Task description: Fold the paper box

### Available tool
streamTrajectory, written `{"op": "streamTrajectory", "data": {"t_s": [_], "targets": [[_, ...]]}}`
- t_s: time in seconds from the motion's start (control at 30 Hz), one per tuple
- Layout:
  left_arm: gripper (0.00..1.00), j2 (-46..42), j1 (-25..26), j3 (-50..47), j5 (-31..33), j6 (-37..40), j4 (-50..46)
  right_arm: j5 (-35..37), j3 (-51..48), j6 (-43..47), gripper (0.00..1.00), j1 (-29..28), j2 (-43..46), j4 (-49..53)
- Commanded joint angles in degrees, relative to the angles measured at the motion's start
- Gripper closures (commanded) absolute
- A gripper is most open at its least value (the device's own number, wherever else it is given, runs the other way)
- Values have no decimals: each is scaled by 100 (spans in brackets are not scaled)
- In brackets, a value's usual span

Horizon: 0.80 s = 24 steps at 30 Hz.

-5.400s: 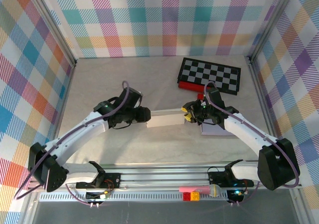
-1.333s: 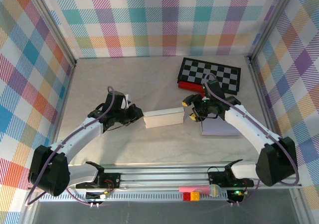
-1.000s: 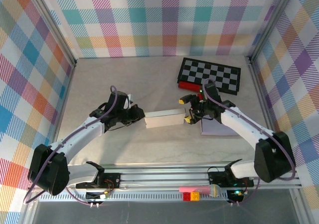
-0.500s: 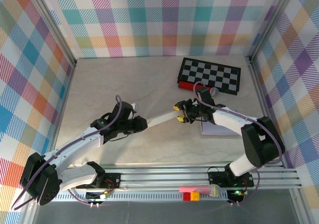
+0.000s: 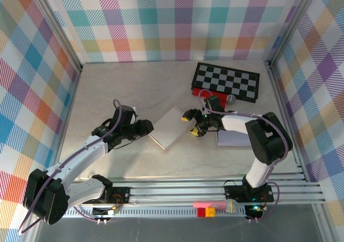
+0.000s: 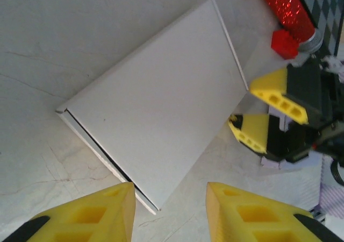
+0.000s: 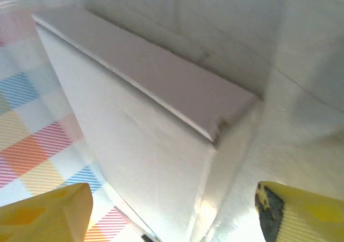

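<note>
The paper box (image 5: 171,127) is a flat white carton lying at a slant on the table between the two arms. In the left wrist view the paper box (image 6: 161,110) shows its broad face, and a dark seam runs along its near short edge. My left gripper (image 5: 146,128) sits at the box's left side. Its jaws (image 6: 171,216) are open, with bare table between them and the box's near corner just ahead. My right gripper (image 5: 192,123) is open at the box's right corner. In the right wrist view the paper box (image 7: 150,140) looms close ahead of the open right gripper (image 7: 172,220).
A folded checkerboard (image 5: 227,80) lies at the back right with a red glitter cylinder (image 6: 285,8) and a small red block (image 6: 285,43) beside it. A pale pad (image 5: 235,138) lies under the right arm. Patterned walls enclose the table.
The box stood on edge between both grippers. It now lies flat and turned diagonally. The left gripper has moved only slightly. The right jaws narrowed, then widened again.
</note>
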<state>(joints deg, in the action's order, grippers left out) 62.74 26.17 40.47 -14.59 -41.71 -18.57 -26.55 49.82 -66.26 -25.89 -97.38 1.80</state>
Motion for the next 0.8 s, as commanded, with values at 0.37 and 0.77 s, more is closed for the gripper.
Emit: {"op": "streamTrajectory", "data": {"t_s": [0.37, 0.77], "targets": [[0, -397, -559, 853, 172, 974, -517, 2339, 616, 2823, 1, 58, 3003, 3430], [0, -936, -596, 674, 4309, 1323, -1271, 5765, -627, 4443, 1, 551, 5113, 2576]]}}
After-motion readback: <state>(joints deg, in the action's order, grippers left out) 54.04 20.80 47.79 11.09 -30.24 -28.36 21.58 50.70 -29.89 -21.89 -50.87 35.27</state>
